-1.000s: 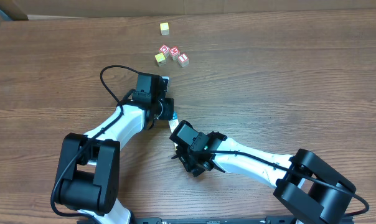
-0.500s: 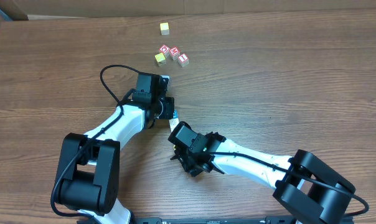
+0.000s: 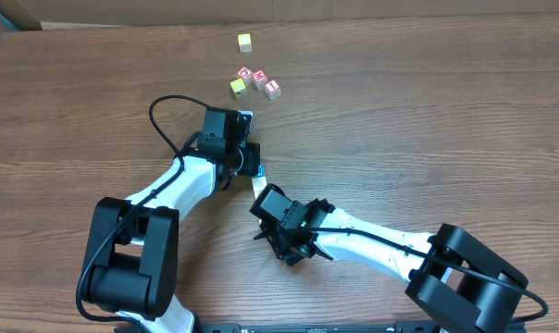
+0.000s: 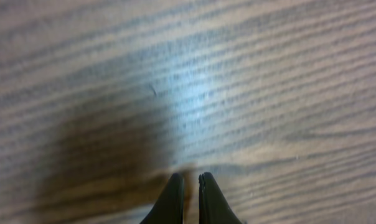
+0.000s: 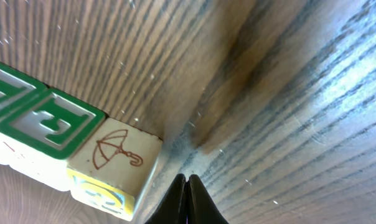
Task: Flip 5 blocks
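Observation:
A row of blocks lies at the left of the right wrist view: two with green letter faces (image 5: 51, 121) and a cream one with an umbrella print (image 5: 116, 155) and a yellow side. My right gripper (image 5: 188, 185) is shut and empty, its tips on the wood just right of the umbrella block. Overhead, only a pale bit of the row (image 3: 259, 184) shows between my two grippers; the rest is hidden under them. The right gripper (image 3: 262, 197) sits just below that bit and the left gripper (image 3: 251, 165) just above. In the left wrist view the left gripper (image 4: 189, 184) is shut over bare wood.
Near the table's far edge lie a lone yellow-topped cube (image 3: 245, 42), red-and-white letter cubes (image 3: 259, 80) and a yellow-green cube (image 3: 237, 87). A black cable (image 3: 164, 111) loops beside the left arm. Both arms cross the near middle of the wooden table (image 3: 428, 120).
My right gripper's jaws have closed and its wrist has slid slightly left and toward the near edge. The left arm has not moved.

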`<state>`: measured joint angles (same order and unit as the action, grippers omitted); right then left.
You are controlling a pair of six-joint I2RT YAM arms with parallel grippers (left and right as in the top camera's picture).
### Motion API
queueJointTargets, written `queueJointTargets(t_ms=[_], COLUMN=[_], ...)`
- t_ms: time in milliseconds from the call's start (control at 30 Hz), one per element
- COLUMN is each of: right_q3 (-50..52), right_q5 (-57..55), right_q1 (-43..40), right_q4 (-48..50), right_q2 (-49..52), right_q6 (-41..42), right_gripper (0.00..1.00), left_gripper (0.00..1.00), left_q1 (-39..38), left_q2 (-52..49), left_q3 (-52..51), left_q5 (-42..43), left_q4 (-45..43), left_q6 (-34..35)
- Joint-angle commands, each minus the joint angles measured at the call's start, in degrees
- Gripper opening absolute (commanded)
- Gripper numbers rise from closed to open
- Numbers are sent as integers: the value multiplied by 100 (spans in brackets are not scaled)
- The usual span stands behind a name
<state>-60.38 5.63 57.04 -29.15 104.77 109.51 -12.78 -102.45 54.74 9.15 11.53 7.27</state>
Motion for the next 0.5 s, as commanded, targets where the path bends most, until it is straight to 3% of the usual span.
queueJointTargets(t_ms=[0,167,267,467], right_q3=[-76,-76,-79,-81], right_q5=[114,103,-179,-927], right_q1=[-76,-269,-472,-1110], right_q4=[-50,-522,-769,-761], right_q2=[4,-166,-378,-828], right_q6=[42,-11,-485,-3720], right_gripper=[4,4,4,5], left_gripper=[4,4,4,4], left_q1=[-31,79,219,629], left_q2=[-92,17,101,125], left_q3=[22,350,586,916], left_q5=[-79,-81,-81,-87], left_q4=[-155,-131,87,946], left_q6=[-81,328,817,1126])
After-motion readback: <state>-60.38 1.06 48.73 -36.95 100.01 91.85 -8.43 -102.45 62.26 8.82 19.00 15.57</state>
